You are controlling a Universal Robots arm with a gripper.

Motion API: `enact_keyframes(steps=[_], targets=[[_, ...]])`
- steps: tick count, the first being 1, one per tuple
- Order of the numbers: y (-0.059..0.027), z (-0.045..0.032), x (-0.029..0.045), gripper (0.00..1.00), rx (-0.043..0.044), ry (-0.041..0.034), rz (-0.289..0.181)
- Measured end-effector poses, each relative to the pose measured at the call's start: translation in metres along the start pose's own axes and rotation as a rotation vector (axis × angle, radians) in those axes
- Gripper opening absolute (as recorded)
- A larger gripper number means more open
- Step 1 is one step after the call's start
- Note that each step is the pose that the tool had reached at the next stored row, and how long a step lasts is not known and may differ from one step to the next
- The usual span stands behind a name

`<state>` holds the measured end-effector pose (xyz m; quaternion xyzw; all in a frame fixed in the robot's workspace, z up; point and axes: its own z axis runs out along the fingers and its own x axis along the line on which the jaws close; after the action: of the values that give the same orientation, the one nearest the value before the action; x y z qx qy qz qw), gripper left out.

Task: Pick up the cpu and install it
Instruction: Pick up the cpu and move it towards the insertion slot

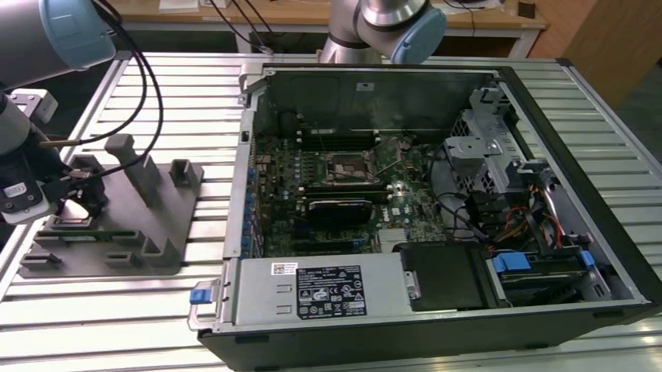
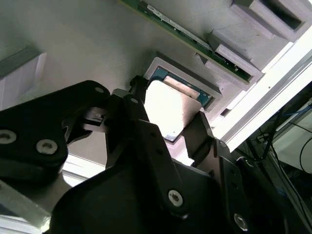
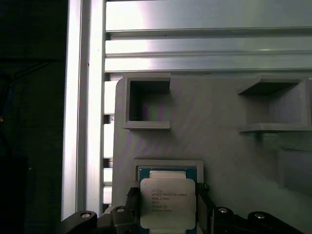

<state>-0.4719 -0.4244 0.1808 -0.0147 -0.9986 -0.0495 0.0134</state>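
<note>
first wrist view: the gripper [image 3: 168,196] is closing on the cpu [image 3: 168,204] at two opposite edges but not yet gripping it, a black finger [image 3: 130,196] beside each edge, at a shallow square pocket near one edge of the grey fixture [image 3: 219,161]. whether the cpu is clear of the pocket floor cannot be told. second wrist view: the cpu's silvery top glares white between the fingers, its greenish rim showing against the pocket wall. exterior view: the arm stands over the fixture on a slatted table [image 1: 155,93]; just beside the fixture lies an open case [image 1: 373,97], its socket [image 1: 346,164] well apart from the fixture.
</note>
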Motion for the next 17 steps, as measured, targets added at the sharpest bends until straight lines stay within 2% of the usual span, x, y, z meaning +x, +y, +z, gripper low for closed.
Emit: enact_keyframes(steps=[2, 11, 17], targets=[[0.0000, 0.0000, 0.0000, 0.55, 0.0000, 0.0000, 0.000], [0.0000, 0.0001, 0.0000, 0.55, -0.0001, -0.0001, 0.000], [0.0008, -0.0076, 0.0002, 0.55, -0.0001, -0.0001, 0.000]])
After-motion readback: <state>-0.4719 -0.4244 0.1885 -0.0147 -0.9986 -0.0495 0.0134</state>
